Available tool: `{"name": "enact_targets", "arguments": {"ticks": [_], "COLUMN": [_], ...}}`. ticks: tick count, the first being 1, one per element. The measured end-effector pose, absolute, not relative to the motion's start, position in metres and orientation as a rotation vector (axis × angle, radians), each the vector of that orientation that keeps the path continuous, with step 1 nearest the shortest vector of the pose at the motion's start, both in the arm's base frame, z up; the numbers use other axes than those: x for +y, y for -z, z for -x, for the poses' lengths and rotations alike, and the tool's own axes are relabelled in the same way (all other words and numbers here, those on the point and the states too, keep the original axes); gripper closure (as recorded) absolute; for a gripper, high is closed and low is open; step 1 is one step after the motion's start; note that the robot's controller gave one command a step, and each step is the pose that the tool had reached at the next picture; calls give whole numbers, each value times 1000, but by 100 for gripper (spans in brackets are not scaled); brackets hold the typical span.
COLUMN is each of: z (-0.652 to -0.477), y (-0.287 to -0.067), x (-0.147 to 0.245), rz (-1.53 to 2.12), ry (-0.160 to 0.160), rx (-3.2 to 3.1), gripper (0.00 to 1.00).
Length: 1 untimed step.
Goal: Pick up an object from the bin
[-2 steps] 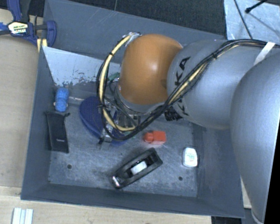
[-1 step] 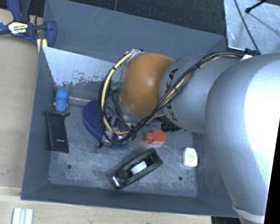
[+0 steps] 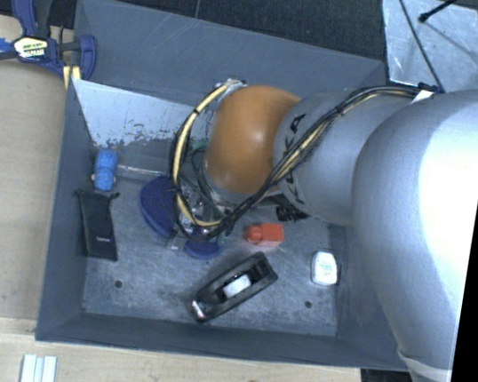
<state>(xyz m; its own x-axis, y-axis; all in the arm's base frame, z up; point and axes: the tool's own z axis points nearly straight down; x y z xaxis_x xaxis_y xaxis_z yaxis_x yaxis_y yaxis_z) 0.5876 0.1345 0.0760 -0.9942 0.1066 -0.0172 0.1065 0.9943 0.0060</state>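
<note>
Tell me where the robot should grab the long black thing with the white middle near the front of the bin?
Probably across its two long sides, near the middle, coming straight down from above. The long black thing lies flat and slanted on the bin floor, with bare room along both sides.

The orange cover (image 3: 246, 137) on the wrist and its cables (image 3: 185, 137) hide part of a dark blue rounded thing (image 3: 156, 204) just below-left of it; its kind is unclear. Right of the cover, the grey arm (image 3: 409, 195) blocks the right wall of the bin (image 3: 242, 58) and is cut off at the bottom. A red thing (image 3: 264, 234) below the cover is too small to identify.
</note>
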Motion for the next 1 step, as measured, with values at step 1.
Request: {"name": "enact_targets", "arguments": {"ticks": [1], "z": [-591], "y": [-211], "x": [140], "rz": [-155], "ry": [-5], "rx": [3127], "gripper": [100]}}
